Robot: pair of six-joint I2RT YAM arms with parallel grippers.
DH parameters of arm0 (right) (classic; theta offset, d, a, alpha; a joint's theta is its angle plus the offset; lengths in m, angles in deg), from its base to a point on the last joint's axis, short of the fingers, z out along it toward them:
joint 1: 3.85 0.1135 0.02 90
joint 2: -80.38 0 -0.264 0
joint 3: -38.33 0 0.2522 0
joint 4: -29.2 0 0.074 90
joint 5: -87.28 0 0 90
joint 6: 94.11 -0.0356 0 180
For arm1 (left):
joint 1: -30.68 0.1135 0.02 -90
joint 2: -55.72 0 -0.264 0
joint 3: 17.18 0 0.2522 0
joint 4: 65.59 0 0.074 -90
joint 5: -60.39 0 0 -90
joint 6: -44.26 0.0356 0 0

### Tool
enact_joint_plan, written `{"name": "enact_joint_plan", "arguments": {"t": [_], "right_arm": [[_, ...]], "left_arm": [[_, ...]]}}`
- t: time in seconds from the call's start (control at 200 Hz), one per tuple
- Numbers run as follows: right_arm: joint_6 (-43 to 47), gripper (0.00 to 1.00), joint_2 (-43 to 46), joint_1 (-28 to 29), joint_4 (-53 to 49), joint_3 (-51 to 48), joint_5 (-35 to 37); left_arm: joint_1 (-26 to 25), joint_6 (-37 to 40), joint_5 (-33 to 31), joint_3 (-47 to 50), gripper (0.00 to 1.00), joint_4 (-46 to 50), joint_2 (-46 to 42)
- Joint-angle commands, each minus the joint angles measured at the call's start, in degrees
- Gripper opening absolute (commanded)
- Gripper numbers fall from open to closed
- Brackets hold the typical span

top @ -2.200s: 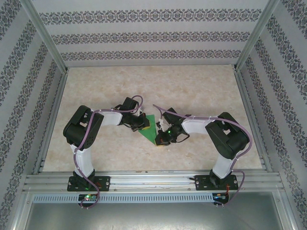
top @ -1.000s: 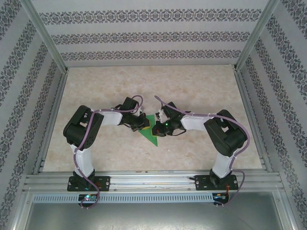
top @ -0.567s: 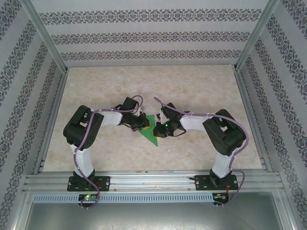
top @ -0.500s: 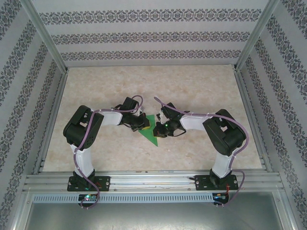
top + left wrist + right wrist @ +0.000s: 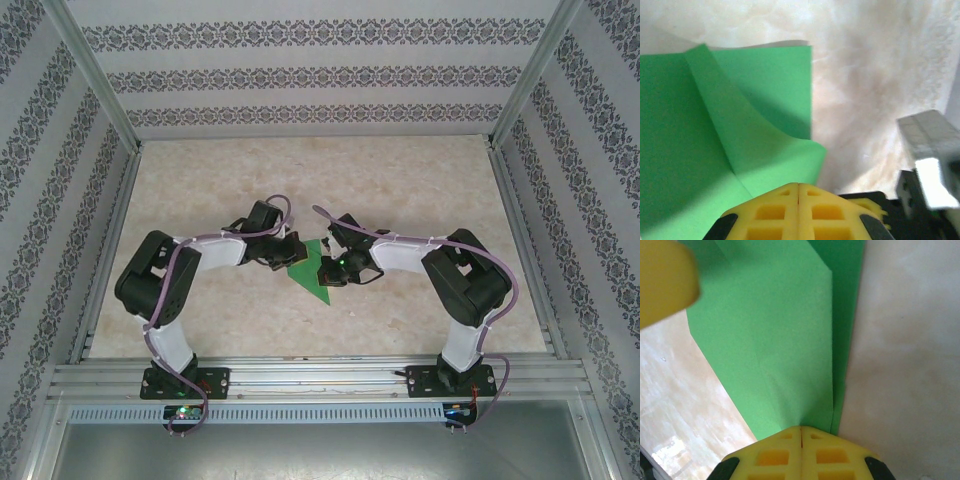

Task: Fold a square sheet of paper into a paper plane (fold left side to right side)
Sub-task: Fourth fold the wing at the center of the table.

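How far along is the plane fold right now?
Done: the paper is already folded into a layered, pointed shape. In hand: the left pincer and right pincer, both shut, sit at its edges; whether they grip it is unclear. To do: one flap curls up uncreased, and it is not yet a narrow dart.
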State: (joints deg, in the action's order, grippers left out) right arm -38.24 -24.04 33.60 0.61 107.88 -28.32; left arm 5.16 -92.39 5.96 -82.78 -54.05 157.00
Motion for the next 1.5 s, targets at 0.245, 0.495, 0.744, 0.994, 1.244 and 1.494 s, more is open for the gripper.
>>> {"name": "enact_joint_plan", "arguments": {"t": [0.245,0.495,0.744,0.994,1.244,1.494], "right_arm": [[1.43,0.00,-4.42,1.33,-9.55,-1.52,10.49],[1.86,0.00,-4.91,1.83,-10.81,-0.62,11.10],[3.01,0.00,-5.53,2.24,-13.14,0.37,11.87],[3.96,0.00,-6.19,2.62,-15.16,0.72,12.93],[4.50,0.00,-6.58,2.83,-15.93,0.37,13.21],[4.69,0.00,-6.92,2.98,-16.19,0.37,12.34]], "left_arm": [[-2.52,-4.51,3.44,3.61,0.02,-10.08,0.94],[-2.96,-3.37,2.66,0.96,0.02,-8.32,4.71],[-2.88,-0.38,-1.74,-0.65,0.01,-2.91,6.72],[-1.59,-0.02,-3.65,-0.60,0.00,-1.59,8.36],[1.06,1.68,-4.25,-1.60,0.00,-0.51,8.76],[4.54,5.62,-3.98,-5.59,0.00,2.96,10.23]]}}
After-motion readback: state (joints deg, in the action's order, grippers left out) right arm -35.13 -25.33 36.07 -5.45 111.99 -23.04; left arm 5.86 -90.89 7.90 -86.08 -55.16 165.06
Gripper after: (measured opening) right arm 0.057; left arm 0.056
